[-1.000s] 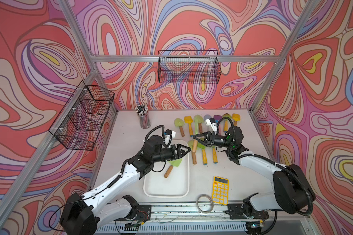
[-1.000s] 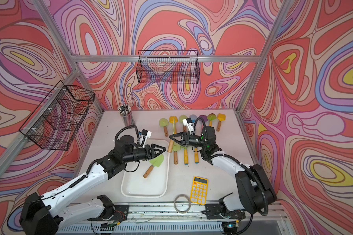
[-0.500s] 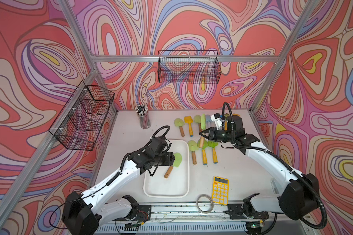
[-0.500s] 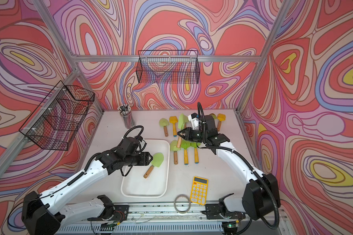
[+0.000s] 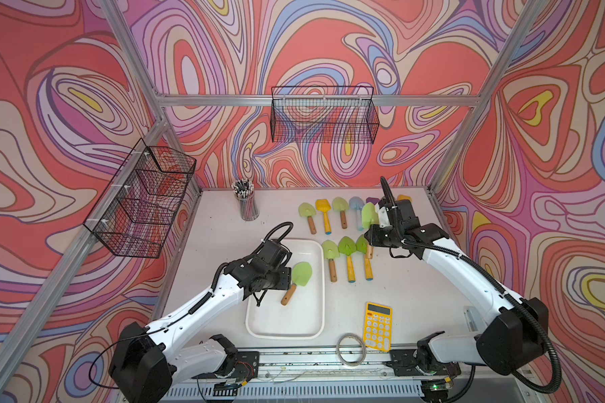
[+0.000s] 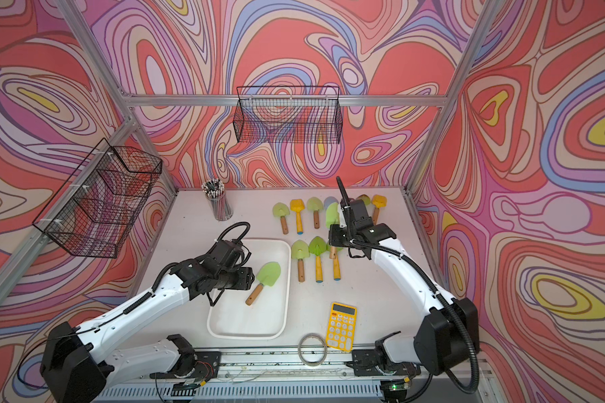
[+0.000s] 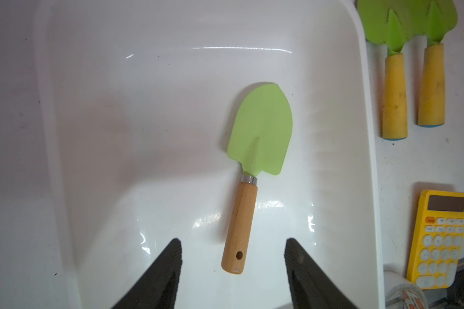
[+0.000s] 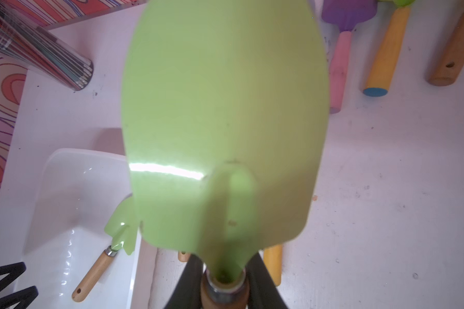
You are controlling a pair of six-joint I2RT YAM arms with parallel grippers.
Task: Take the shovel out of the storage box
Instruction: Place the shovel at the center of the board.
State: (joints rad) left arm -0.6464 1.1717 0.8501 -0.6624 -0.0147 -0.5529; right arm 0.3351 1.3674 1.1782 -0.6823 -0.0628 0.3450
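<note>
Shovel point(image 7: 255, 149) flat in storage box point(image 7: 145, 128)

A light green shovel point(image 6: 263, 282) with a wooden handle is seen lying in the white storage box point(image 6: 245, 324), just beside the tip of the left gripper point(image 6: 250, 278), whose jaws are hidden from here. A second green shovel point(image 6: 332, 216) is held blade-up by the right gripper point(image 6: 335, 239) over two rows of shovels point(image 6: 317, 244) laid out on the table point(image 6: 378, 307), while a yellow calculator point(image 6: 340, 326) and a tape roll point(image 6: 312, 350) are placed near the front edge.
</note>
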